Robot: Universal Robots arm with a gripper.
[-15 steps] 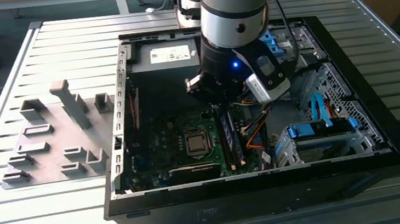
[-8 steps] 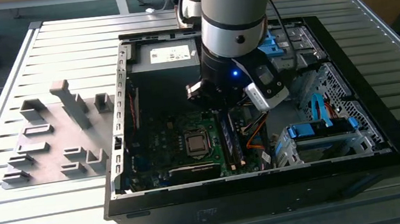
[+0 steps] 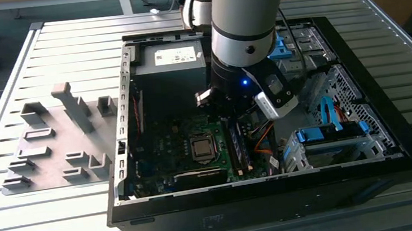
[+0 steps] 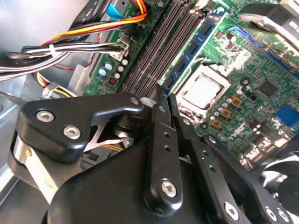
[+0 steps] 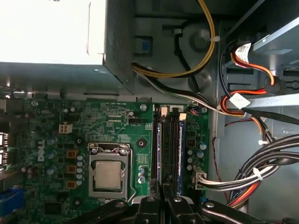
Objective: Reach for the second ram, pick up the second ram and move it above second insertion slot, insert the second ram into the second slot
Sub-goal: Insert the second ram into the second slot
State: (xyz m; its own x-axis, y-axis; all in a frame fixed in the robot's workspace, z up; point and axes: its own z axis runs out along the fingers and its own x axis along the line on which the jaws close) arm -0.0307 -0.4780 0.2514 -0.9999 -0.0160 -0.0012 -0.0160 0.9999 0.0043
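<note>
- The pincer (image 4: 164,95) hangs inside the open computer case (image 3: 275,199), low over the memory slots (image 5: 170,149). Its two fingers (image 4: 159,140) are drawn narrow, almost touching, and we see nothing between them.
- The second ram (image 4: 198,44) stands seated on edge in the slot on the side nearest the processor (image 4: 201,91). One of its ends lies just under the fingertips and the rest runs away from the pincer.
- In both wrist views we count one processor, two dark bare slots beside the stick, and, in the first only, a bluish strip beyond them that we cannot identify.
- One grey fixture (image 3: 57,141) lies on the surface (image 3: 48,45), by the case's outer wall on the exterior view's left.
</note>
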